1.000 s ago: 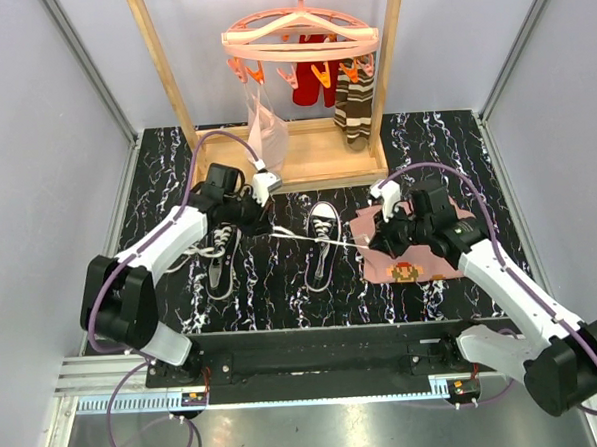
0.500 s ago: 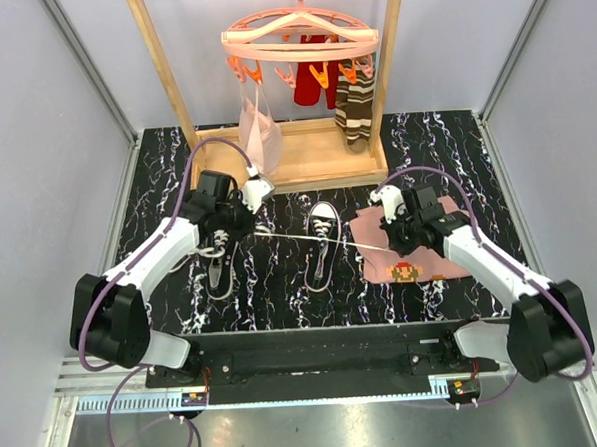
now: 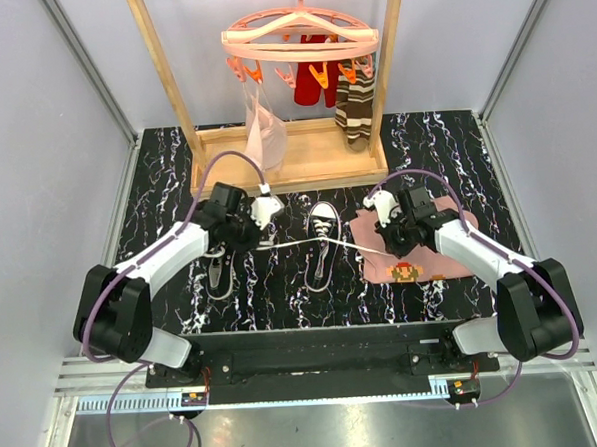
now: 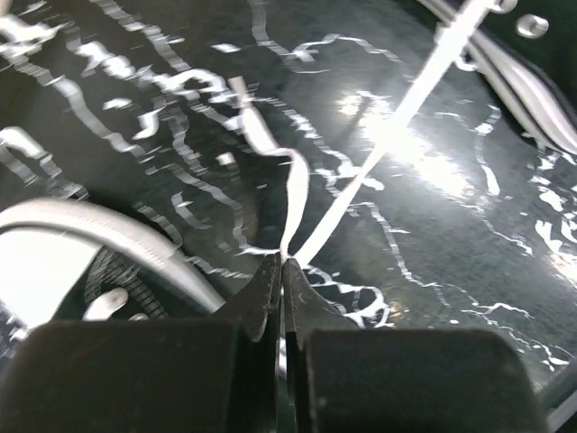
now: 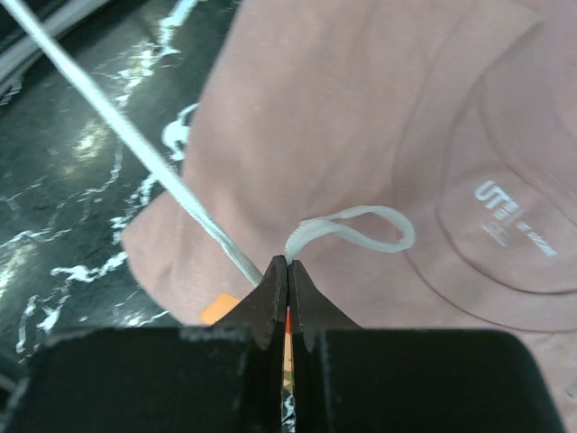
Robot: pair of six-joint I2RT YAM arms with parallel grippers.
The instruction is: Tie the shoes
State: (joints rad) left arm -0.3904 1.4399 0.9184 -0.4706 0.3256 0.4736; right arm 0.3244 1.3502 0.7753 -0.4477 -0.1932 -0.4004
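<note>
Two small dark sneakers with white toe caps lie on the black marbled table: the left shoe (image 3: 219, 270) under my left arm, the right shoe (image 3: 321, 244) in the middle. A white lace (image 3: 298, 244) runs taut from the right shoe to both sides. My left gripper (image 3: 262, 241) is shut on one lace end (image 4: 347, 198), which sticks out in a short loose tail above the fingertips. My right gripper (image 3: 391, 249) is shut on the other lace end (image 5: 158, 162) above the pink cloth (image 5: 361, 117), with a small loop (image 5: 361, 225) sticking out.
A wooden rack (image 3: 290, 159) with a pink clip hanger (image 3: 299, 38), striped socks (image 3: 353, 105) and a hanging pale cloth (image 3: 266, 130) stands at the back. The pink cloth with a pixel figure (image 3: 409, 268) lies right of the middle shoe. Grey walls enclose the table.
Both grippers have moved outward from the middle shoe, each still holding its lace end. The left gripper also shifted left and a little nearer; the hanging cloth swung.
</note>
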